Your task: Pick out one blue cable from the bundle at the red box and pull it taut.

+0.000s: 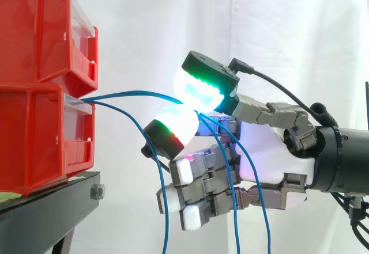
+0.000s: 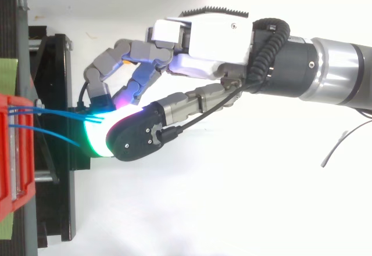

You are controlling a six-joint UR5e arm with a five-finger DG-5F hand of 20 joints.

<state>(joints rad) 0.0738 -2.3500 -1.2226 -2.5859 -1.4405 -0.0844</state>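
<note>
Several thin blue cables [image 1: 124, 95] come out of the lower red box [image 1: 46, 139] and run right toward my hand [image 1: 265, 150]. One blue cable [image 2: 55, 113] runs between two glowing green and white pads [image 1: 199, 90], which pinch it just right of the boxes. The other blue cables [image 1: 230, 173] droop and hang down in front of my curled fingers. Seen from above, my hand [image 2: 215, 41] reaches in from the right, and its pads [image 2: 102, 134] sit close to the box front.
Two red boxes [image 1: 40, 35] are stacked on a black stand [image 1: 52, 208] at the left. A white curtain hangs behind. A loose grey wire [image 2: 340, 145] lies at the right in the top view.
</note>
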